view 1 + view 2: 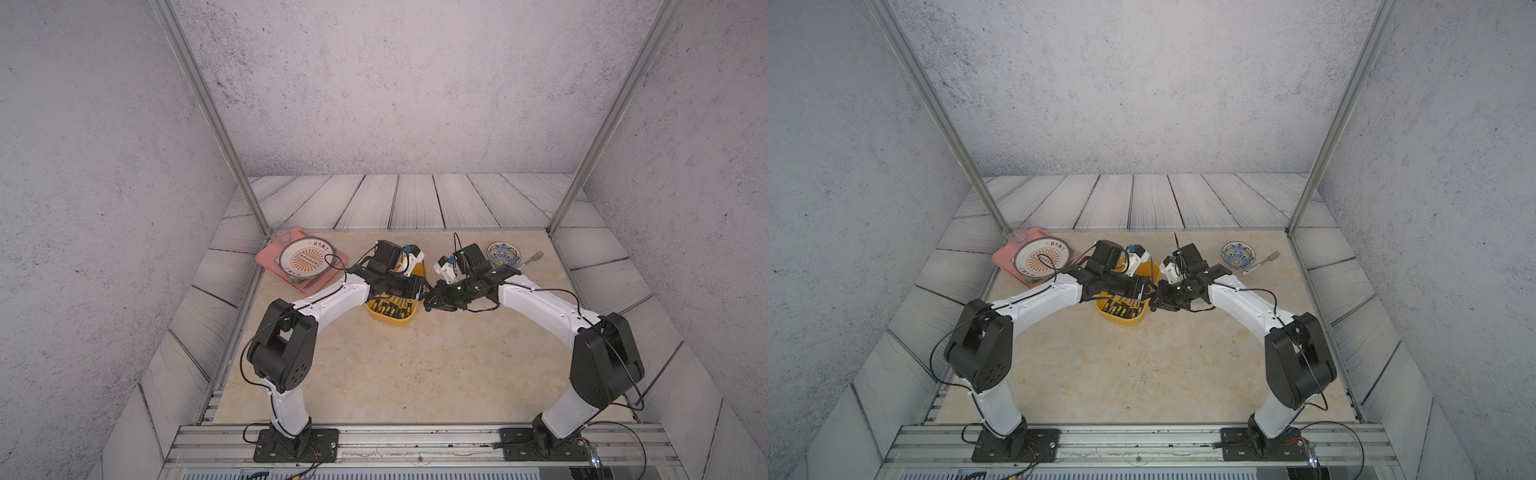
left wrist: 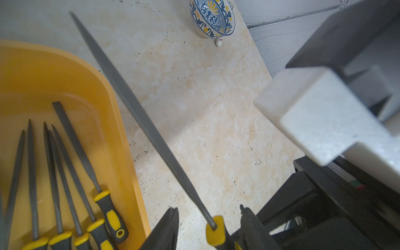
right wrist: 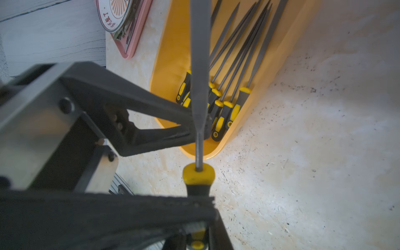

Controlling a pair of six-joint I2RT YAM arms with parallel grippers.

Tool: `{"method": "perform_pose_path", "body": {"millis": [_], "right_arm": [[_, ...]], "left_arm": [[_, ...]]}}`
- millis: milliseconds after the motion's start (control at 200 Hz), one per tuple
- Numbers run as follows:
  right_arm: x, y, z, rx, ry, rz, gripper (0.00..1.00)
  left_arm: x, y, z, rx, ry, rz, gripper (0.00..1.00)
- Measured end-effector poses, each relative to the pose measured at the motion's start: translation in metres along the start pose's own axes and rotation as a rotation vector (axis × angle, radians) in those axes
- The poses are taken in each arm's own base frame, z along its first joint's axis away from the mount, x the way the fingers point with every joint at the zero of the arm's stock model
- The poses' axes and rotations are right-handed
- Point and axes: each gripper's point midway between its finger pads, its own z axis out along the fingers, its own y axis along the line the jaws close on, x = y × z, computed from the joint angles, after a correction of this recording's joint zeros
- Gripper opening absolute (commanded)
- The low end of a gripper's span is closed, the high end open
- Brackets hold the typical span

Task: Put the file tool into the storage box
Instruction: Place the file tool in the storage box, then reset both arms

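A file (image 2: pixel 152 134) slants between parted left fingers (image 2: pixel 168 229), beside the storage box (image 2: pixel 112 121) holding other files (image 2: pixel 73 140).

Soft, flat light in both top views, edges stretched by the wide lens. Wrist cams: the grey steel file tool (image 3: pixel 200 65) smears up close; the yellow plastic storage box (image 2: pixel 116 129) drops a soft shadow on the beige marbled bench (image 2: pixel 205 119) beside it.
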Motion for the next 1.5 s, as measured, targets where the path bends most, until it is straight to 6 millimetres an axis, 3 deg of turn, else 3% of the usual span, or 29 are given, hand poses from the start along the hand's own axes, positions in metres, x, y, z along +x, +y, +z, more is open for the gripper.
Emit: {"method": "perform_pose_path", "body": {"millis": [205, 330, 380, 490, 761, 881, 1056, 1081, 1106, 1116, 1211, 1281, 1376, 1496], "right_arm": [[-0.002, 0.0, -0.001, 0.012, -0.007, 0.003, 0.03], [-0.001, -0.002, -0.002, 0.03, -0.008, 0.004, 0.29], [-0.001, -0.003, -0.002, 0.041, -0.009, 0.005, 0.34], [-0.007, -0.002, -0.01, 0.056, -0.049, -0.001, 0.36], [-0.016, 0.011, -0.029, 0.035, -0.136, -0.045, 0.35], [-0.008, 0.0, -0.022, 0.05, -0.116, -0.029, 0.35], [0.0, -0.016, -0.017, 0.1, -0.106, -0.011, 0.36], [0.001, -0.018, -0.019, 0.109, -0.11, -0.01, 0.36], [0.001, -0.021, -0.021, 0.124, -0.117, -0.01, 0.36], [0.001, -0.022, -0.021, 0.128, -0.12, -0.011, 0.35], [-0.005, -0.037, -0.036, 0.203, -0.171, -0.005, 0.35], [-0.012, -0.061, -0.053, 0.309, -0.238, 0.015, 0.35], [-0.017, -0.111, -0.082, 0.536, -0.349, 0.06, 0.34], [-0.002, -0.181, -0.12, 0.881, -0.448, 0.085, 0.35]], "left_arm": [[-0.002, -0.011, 0.003, 0.06, -0.004, -0.002, 0.0], [-0.002, -0.01, 0.004, 0.054, -0.001, -0.009, 0.0], [-0.002, -0.007, 0.004, 0.039, -0.005, 0.0, 0.0], [0.007, 0.017, 0.005, -0.085, 0.018, 0.001, 0.0], [0.027, 0.097, 0.001, -0.487, 0.093, 0.025, 0.0], [0.043, 0.124, 0.006, -0.586, 0.159, 0.015, 0.3], [0.052, 0.141, 0.006, -0.659, 0.208, 0.012, 0.57], [0.051, 0.142, 0.004, -0.668, 0.203, 0.012, 0.7], [0.049, 0.141, 0.002, -0.673, 0.2, 0.023, 0.94], [0.048, 0.142, 0.002, -0.677, 0.196, 0.02, 1.0], [0.036, 0.137, -0.01, -0.701, 0.159, 0.038, 0.98], [0.024, 0.132, -0.024, -0.723, 0.109, 0.052, 0.98], [0.003, 0.125, -0.054, -0.783, 0.016, 0.079, 0.99], [-0.016, 0.132, -0.108, -0.936, -0.131, 0.097, 0.98]]}}
